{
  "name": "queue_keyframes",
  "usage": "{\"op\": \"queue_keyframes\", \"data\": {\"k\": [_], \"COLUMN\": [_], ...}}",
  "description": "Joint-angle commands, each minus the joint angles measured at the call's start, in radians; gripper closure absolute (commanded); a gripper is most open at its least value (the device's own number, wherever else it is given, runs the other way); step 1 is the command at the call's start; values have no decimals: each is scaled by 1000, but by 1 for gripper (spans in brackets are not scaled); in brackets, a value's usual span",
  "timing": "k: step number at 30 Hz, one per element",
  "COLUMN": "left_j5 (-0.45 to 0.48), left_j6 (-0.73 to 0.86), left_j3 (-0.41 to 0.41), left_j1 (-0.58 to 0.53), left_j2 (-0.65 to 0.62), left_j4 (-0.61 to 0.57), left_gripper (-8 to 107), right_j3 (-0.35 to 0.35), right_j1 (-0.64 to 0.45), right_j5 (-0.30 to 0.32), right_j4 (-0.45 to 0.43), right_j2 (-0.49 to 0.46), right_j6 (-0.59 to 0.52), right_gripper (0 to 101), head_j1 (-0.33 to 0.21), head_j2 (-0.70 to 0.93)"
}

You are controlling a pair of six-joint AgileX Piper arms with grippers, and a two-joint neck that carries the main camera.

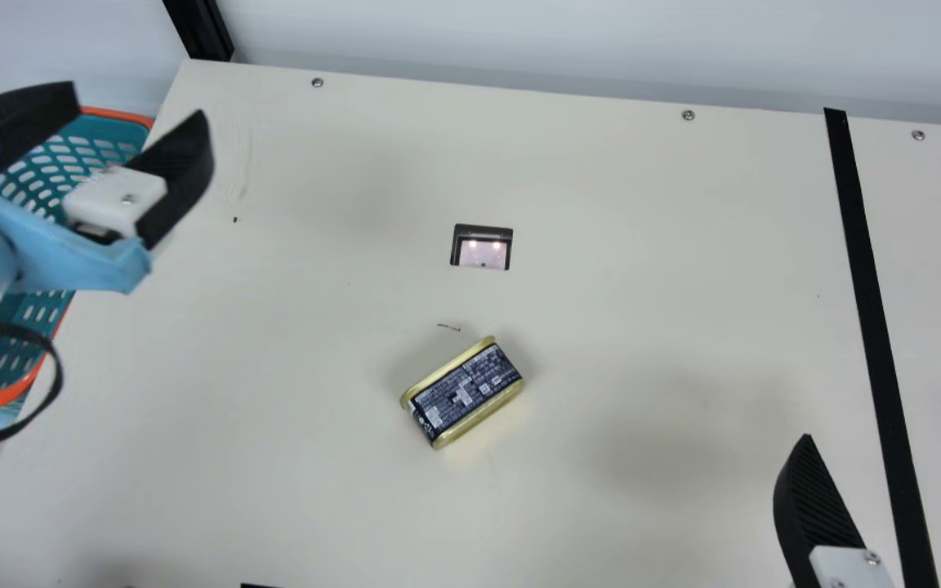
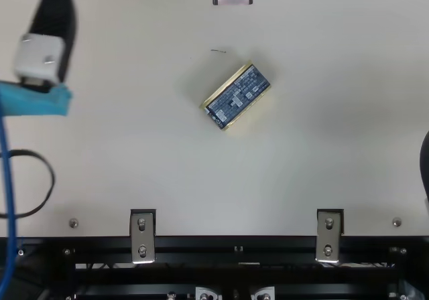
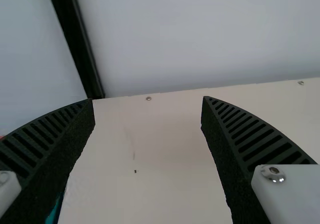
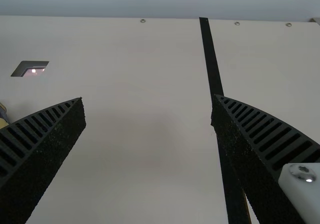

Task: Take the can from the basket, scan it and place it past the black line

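Note:
My left gripper (image 1: 140, 114) is above the basket (image 1: 99, 135) at the main view's left, its fingers wide apart and empty; the left wrist view shows the same gripper (image 3: 147, 101) open. The can (image 1: 464, 394) rests on its side on the table, below the scanner window (image 1: 482, 247); in the top view the can (image 2: 238, 96) lies diagonally. My right gripper (image 1: 883, 449) is over the black line (image 1: 867, 302) at lower right, and in the right wrist view the gripper (image 4: 148, 99) has nothing between its spread fingers.
The cream table (image 1: 642, 269) has small screws along its far edge, with a pale wall behind. A black loop of cable (image 1: 54, 384) hangs by my left arm. Metal brackets (image 2: 142, 236) line the near edge.

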Motion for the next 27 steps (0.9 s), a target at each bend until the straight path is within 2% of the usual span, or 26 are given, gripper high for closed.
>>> {"op": "queue_keyframes", "data": {"k": [1, 9, 10, 17, 21, 27], "left_j5": [20, 112, 93, 110, 110, 110], "left_j6": [-106, -321, -250, -322, -322, -322], "left_j3": [13, 87, 75, 86, 86, 86], "left_j1": [-2, -46, -37, -45, -45, -45], "left_j2": [-25, -107, -98, -106, -106, -106], "left_j4": [64, 198, 171, 197, 197, 197], "left_gripper": [9, 9, 9, 9, 9, 9], "right_j3": [0, 0, 0, -4, -22, -71], "right_j1": [0, 0, 0, 7, 48, 151], "right_j5": [0, 0, 0, -5, -29, -74], "right_j4": [0, 0, 0, -8, -33, -72], "right_j2": [0, 0, 0, 8, 62, 204], "right_j6": [0, 0, 0, 0, -10, -53], "right_gripper": [0, 0, 0, 0, 0, 0], "head_j1": [-33, -33, -33, -33, -33, -33], "head_j2": [-10, -10, -10, -10, -10, -10]}}
